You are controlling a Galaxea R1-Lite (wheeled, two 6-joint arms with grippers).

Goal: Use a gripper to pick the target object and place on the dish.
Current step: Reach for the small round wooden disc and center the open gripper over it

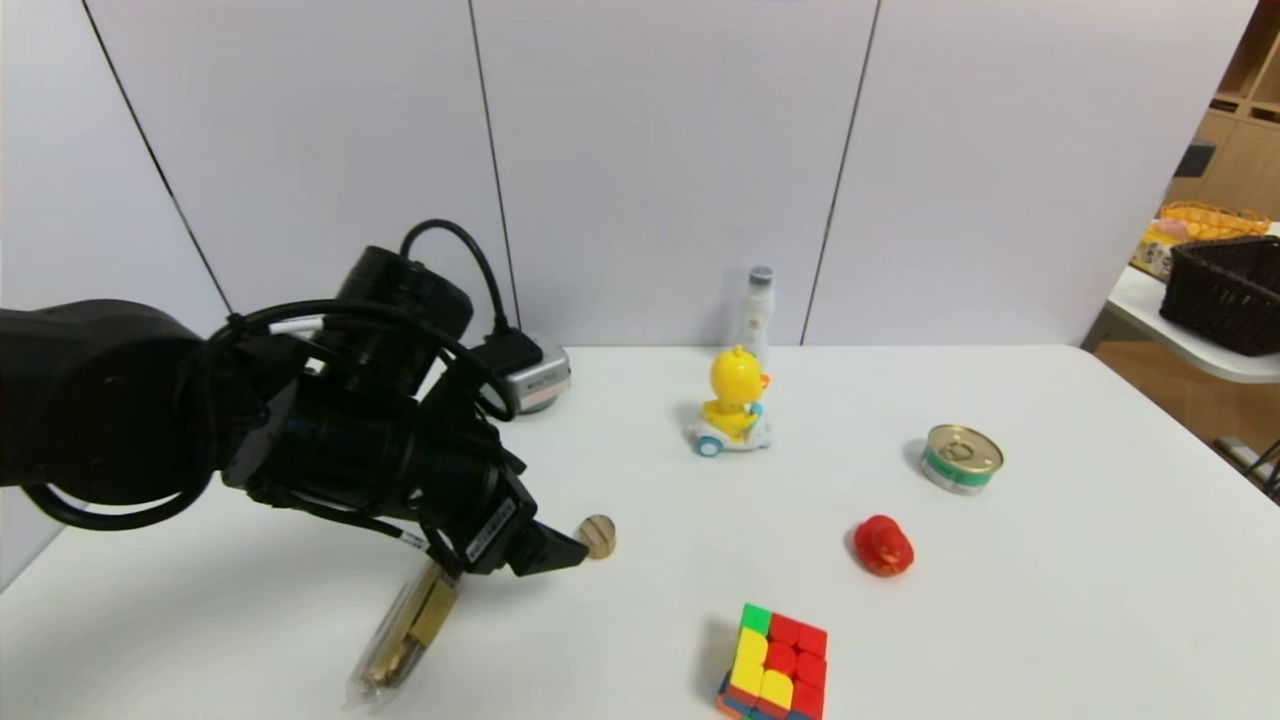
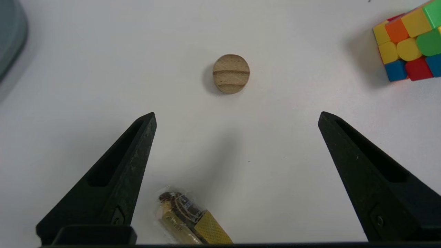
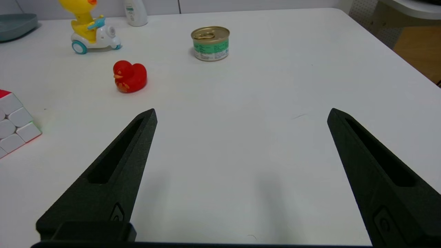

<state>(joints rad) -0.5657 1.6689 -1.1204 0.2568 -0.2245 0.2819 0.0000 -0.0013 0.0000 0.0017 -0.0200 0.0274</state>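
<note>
The small round tan wooden knob (image 1: pixel 597 536) (image 2: pixel 231 73) lies flat on the white table, dark grooves across its top. My left gripper (image 1: pixel 556 549) (image 2: pixel 237 115) hovers low just short of it, open, with the knob ahead of the gap between the fingers and nothing held. The grey-blue dish (image 2: pixel 9 38) (image 3: pixel 16 22) shows only as a rim at the far left of the table; in the head view the left arm hides it. My right gripper (image 3: pixel 243 111) is open over bare table, out of the head view.
A long brass item in clear wrap (image 1: pixel 408 630) (image 2: pixel 193 222) lies under the left gripper. A colour cube (image 1: pixel 775 665), red duck toy (image 1: pixel 884 545), tin can (image 1: pixel 961 458), yellow duck on a scooter (image 1: pixel 733 400) and white bottle (image 1: pixel 757 305) stand to the right.
</note>
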